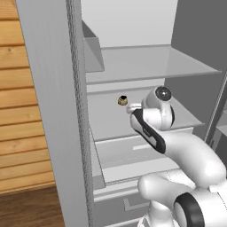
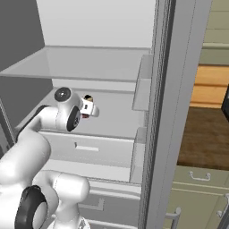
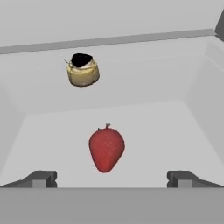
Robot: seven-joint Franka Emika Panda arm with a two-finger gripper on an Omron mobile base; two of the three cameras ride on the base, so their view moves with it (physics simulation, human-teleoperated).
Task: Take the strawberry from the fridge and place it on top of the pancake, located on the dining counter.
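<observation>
The jaws (image 3: 112,178) stand wide open inside the fridge (image 1: 48,111), holding nothing, their two dark tips apart at either side. Just beyond them and centred between the tips, the strawberry (image 3: 106,148) lies on the pale shelf (image 3: 157,131). Farther back and left sits a small yellowish cupcake (image 3: 82,71) with a dark top.

Left base view looks from behind the arm's left, forward and down into the open fridge (image 1: 133,66). Right base view does the same from behind the arm's right. Both share the middle shelf (image 2: 112,118) and the arm. Hand view sits close inside, facing along that shelf toward the back wall, strawberry (image 3: 106,148) nearest.
</observation>
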